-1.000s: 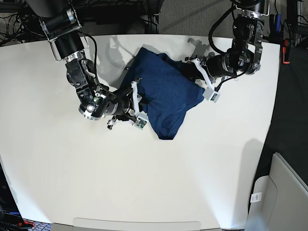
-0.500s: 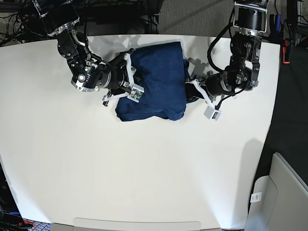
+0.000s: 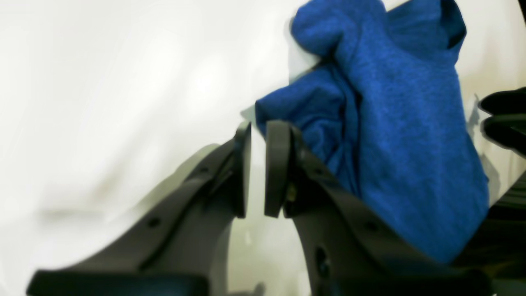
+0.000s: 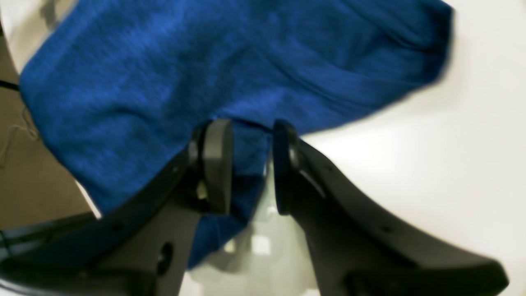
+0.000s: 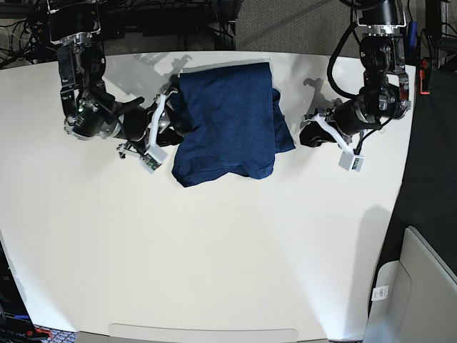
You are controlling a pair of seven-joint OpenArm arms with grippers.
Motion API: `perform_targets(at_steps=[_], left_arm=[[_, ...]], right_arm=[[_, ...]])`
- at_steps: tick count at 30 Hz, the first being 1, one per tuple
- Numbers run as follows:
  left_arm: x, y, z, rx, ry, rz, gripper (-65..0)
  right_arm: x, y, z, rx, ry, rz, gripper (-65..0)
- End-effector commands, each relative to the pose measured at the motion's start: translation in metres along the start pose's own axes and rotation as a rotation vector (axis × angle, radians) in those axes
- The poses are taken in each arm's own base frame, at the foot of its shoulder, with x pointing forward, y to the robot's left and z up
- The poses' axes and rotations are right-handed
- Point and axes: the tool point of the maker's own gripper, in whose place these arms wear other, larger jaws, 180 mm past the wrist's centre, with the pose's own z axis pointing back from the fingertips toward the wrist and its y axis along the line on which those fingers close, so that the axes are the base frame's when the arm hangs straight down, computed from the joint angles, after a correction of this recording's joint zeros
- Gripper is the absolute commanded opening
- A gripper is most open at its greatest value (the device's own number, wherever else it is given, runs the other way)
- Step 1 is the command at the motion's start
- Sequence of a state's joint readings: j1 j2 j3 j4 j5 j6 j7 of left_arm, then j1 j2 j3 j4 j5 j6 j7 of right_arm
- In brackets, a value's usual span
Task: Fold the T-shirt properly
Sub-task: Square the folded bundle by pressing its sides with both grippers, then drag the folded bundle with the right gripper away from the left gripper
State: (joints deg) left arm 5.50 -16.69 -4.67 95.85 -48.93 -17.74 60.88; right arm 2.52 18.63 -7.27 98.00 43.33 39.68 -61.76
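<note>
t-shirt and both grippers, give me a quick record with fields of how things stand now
garment: dark navy-blue knit T-shirt, folded into a rough rectangle, lying on the table
surface: white table
left gripper: left gripper, jaws nearly together with a thin gap, nothing between them, beside the shirt's edge
right gripper: right gripper, jaws apart, at the shirt's edge; a grip on the fabric cannot be told
fold state: bunched at one edge, lower corner uneven

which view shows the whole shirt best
The base view: the T-shirt lies there entire, a folded dark blue block on the white table. Both wrist views show only blurred parts of it behind their own fingers.
</note>
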Motion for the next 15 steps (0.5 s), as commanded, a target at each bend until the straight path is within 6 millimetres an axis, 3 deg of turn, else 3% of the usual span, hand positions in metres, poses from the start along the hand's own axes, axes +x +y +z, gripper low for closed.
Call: perform_targets(at_steps=[1, 3, 5, 11, 15], left_arm=[[0.01, 0.001, 0.009, 0.004, -0.04, -0.016, -59.6], [0.006, 0.003, 0.015, 0.014, -0.043, -0.014, -59.6], [0.005, 0.006, 0.02, 0.028, -0.052, -0.009, -59.6], [0.006, 0.015, 0.027, 0.052, -0.064, 0.008, -59.7], [0.006, 0.016, 0.027, 0.053, -0.065, 0.008, -59.8]], right_arm=[[0.027, 0.003, 0.01, 0.017, -0.091, 0.023, -47.5], [0.037, 0.011, 0.013, 0.053, -0.131, 0.022, -47.5], [0.034, 0.017, 0.012, 0.072, -0.099, 0.031, -47.5], [0.034, 0.067, -0.018, 0.218, -0.025, 0.116, -47.5], [0.03, 0.087, -0.028, 0.274, 0.043, 0.174, -47.5]])
